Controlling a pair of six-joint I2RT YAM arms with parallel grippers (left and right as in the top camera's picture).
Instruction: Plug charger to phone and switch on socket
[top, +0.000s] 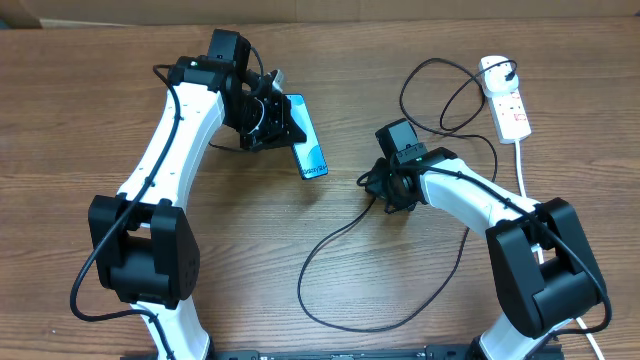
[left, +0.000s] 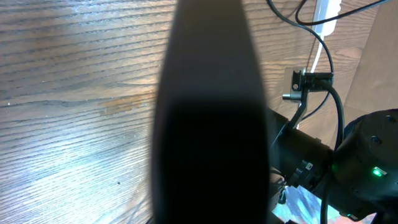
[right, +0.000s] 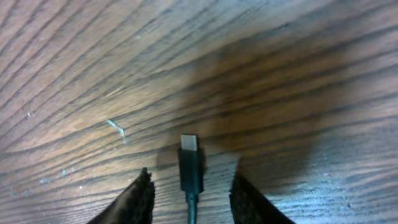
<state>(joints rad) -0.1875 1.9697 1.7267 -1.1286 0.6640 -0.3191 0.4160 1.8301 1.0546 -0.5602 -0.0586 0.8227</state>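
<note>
Right gripper (right: 191, 193) is part open, fingertips either side of the charger (right: 189, 163) connector tip, clear of it. The tip lies flat on the table (right: 74, 56); its cable loops low centre in overhead. Mid-frame, the phone (top: 310, 145) is held above the table, blue back showing. Left gripper (top: 272, 122) is closed at its upper-left edge, holding it. The socket (top: 508, 100) sits upper right.

Phone (top: 308, 140): 1.
Charger (right: 191, 171): 1, with 1 connector tip (right: 189, 144).
Socket (top: 508, 100): 1, with 1 thick white cord (top: 522, 165).
Arms: 2, namely left arm (top: 170, 140) and right arm (top: 465, 195).
Grippers: 2, namely left gripper (top: 283, 125) and right gripper (right: 189, 179).
Fingers (right: 134, 202) visible in right wrist view: 2.
Green indicator light (left: 375, 172) in left wrist view: 1.
Counter (top: 80, 100): 1.
</note>
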